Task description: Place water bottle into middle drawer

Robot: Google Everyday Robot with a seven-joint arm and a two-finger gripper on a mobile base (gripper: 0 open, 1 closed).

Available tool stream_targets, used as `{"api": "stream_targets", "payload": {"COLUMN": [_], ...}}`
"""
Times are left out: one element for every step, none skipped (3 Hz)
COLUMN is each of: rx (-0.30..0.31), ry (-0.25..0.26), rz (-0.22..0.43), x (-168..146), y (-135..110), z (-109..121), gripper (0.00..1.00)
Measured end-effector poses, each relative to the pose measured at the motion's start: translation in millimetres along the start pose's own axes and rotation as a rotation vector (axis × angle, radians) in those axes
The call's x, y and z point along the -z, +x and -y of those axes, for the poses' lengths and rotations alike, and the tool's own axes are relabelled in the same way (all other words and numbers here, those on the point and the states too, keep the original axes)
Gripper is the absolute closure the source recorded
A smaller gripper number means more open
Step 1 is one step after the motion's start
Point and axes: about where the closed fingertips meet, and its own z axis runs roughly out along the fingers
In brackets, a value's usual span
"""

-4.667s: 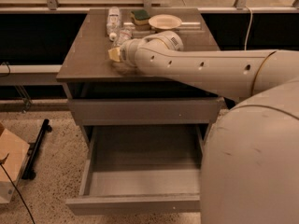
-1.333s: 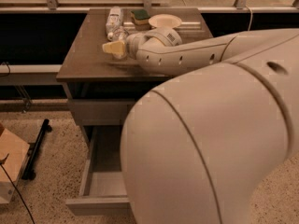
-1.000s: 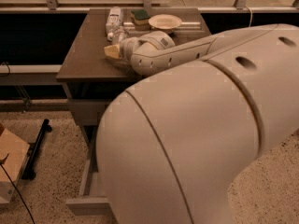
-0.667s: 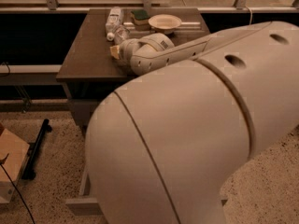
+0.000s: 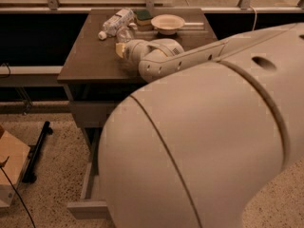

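The water bottle, clear and crinkled, lies on the dark table top, partly hidden behind my gripper. My gripper is at the table's back middle, just in front of this bottle; I cannot tell whether they touch. The middle drawer is pulled open below the table. Only its front left corner and left side show, because my arm covers the rest.
A second clear bottle with a white cap lies at the back left of the table. A white bowl and a green block sit at the back. A cardboard box and a black stand are on the floor at left.
My arm's body has swung closer to the camera and now hides most of the open drawer. The gripper has stayed close to the bottles, shifting only slightly.
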Motion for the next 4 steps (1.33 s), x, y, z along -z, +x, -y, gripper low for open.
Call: {"api": "stream_targets", "payload": {"rx": [-0.050,-0.093,-0.137,-0.139], "ry": [-0.054,-0.143,-0.254,-0.377], "rz": [0.037,0.047,0.069,0.086], "x": [16.7,47.3,70.9,90.0], "y": [-7.2,-2.7,-1.8,-6.1], "z": [-5.0,-9.7,-7.2,24.4], "gripper": [1.00,1.00,1.00,1.00]}}
